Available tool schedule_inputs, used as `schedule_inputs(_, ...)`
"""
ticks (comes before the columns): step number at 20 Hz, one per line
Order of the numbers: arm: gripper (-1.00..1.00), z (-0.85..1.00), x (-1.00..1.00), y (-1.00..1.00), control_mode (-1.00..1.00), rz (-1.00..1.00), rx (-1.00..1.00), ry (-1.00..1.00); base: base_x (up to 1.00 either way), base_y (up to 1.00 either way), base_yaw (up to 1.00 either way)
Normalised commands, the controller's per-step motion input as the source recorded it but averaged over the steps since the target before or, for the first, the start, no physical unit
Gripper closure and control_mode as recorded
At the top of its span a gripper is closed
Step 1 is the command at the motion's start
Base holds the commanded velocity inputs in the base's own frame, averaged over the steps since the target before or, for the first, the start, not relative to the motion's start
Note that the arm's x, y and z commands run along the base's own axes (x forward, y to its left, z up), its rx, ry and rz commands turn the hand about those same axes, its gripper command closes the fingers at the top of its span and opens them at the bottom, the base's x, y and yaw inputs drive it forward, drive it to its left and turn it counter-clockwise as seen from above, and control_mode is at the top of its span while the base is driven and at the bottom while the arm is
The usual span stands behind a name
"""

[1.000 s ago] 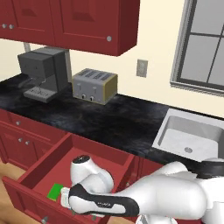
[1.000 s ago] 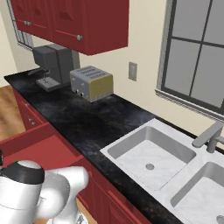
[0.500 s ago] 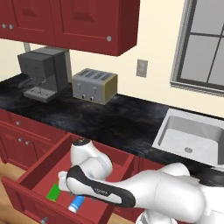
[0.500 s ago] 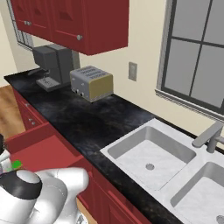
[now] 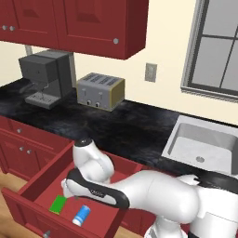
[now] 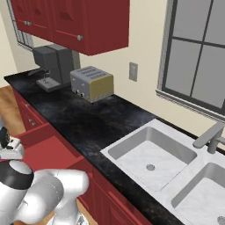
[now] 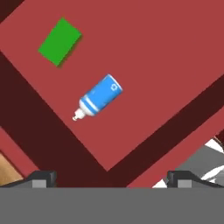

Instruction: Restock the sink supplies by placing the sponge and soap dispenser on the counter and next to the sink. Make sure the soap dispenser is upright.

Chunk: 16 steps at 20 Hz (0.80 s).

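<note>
Long black marbled stone counter [image 5: 125, 128] over red cabinets, bearing a dark coffee machine [image 5: 46, 78] at 9 o'clock and a silver toaster [image 5: 100, 91] beside it; light grey metal sink [image 6: 151, 154] set in at 3 o'clock under a grey-framed window [image 6: 197, 52]. Open red drawer [image 5: 42, 186] below holds the flat green sponge [image 7: 60, 41] and, at its 5 o'clock, the blue soap dispenser [image 7: 98, 100] lying on its side. Two-finger gripper [image 7: 111, 177] hangs above, jaws spread wide, holding nothing.

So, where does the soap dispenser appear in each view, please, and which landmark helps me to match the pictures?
Left base view: soap dispenser lying in the open drawer, lower left.
Right base view: not in it.
Hand view: near the centre, lying flat.
Shared landmark: the sponge beside it.
</note>
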Motion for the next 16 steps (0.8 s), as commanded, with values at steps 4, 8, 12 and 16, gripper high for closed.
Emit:
schedule_inputs(4, -1.0, -0.24, 0.53, 0.0, -1.0, 0.79, 0.0, 0.0, 0.0, 0.0, 0.0)
schedule_inputs(8, -1.0, -0.38, 0.27, 0.02, -1.0, 0.84, 0.0, 0.0, 0.0, 0.0, 0.0)
schedule_inputs(12, -1.0, -0.39, 0.16, 0.09, -1.0, 0.87, 0.0, 0.0, 0.0, 0.0, 0.0)
schedule_inputs(16, -1.0, -0.42, 0.08, 0.08, -1.0, 0.78, 0.0, 0.0, 0.0, 0.0, 0.0)
